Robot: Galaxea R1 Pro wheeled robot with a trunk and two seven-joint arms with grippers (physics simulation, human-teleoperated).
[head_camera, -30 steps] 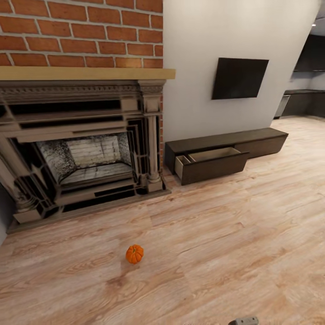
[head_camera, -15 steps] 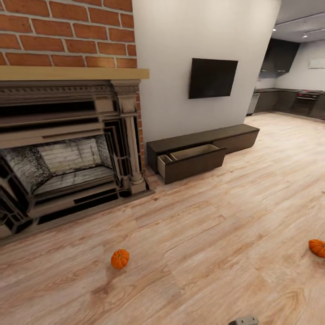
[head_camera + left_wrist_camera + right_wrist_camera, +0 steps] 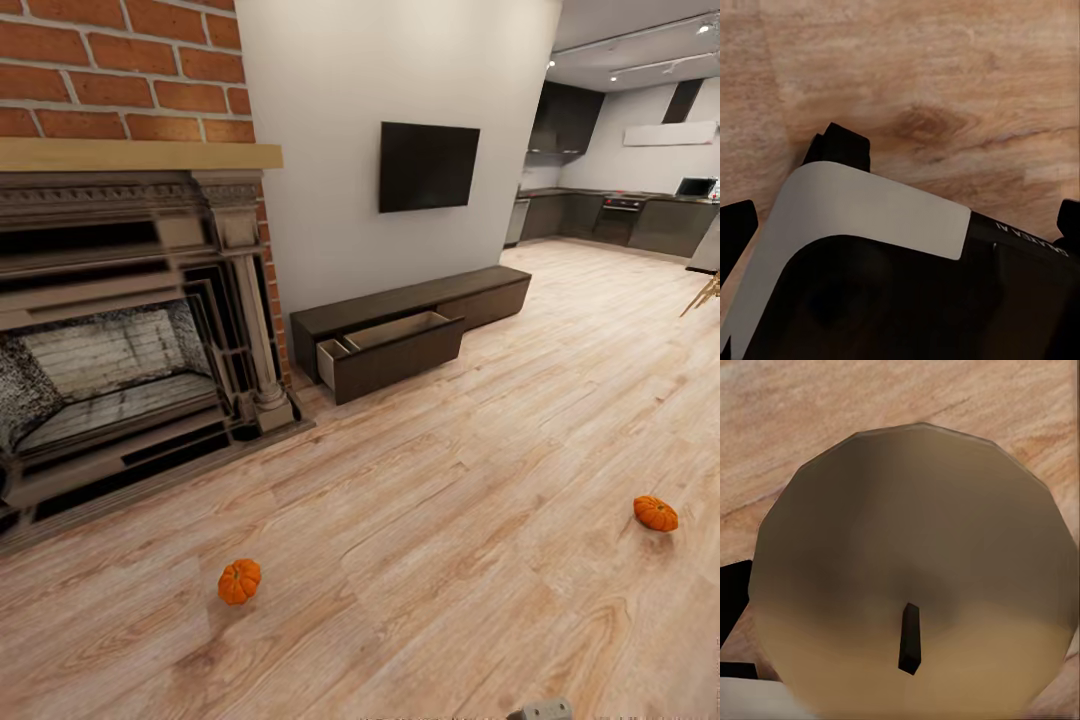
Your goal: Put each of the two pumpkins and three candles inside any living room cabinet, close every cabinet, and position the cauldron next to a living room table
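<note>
Two small orange pumpkins lie on the wood floor, one (image 3: 239, 581) in front of the fireplace, the other (image 3: 655, 513) far off to the right. The long dark-brown cabinet (image 3: 480, 290) stands against the white wall under the TV, its left drawer (image 3: 390, 350) pulled out and showing a pale, empty-looking interior. In the right wrist view a candle (image 3: 915, 532) with a pale round top and a dark wick sits right between the fingers of my right gripper (image 3: 907, 607), which is shut on it. My left gripper (image 3: 900, 225) hangs open above the robot's own base, its fingertips (image 3: 735, 232) spread wide.
A grey ornate fireplace (image 3: 120, 330) with red brick above fills the left. A dark TV (image 3: 428, 165) hangs on the wall. A kitchen (image 3: 620, 210) opens at the back right, with a chair leg (image 3: 705, 293) at the right edge. Wood floor stretches between the pumpkins.
The head view has swung to the right, so the fireplace and cabinet slid left in the picture. The second pumpkin and the kitchen came into sight. Nothing on the floor moved.
</note>
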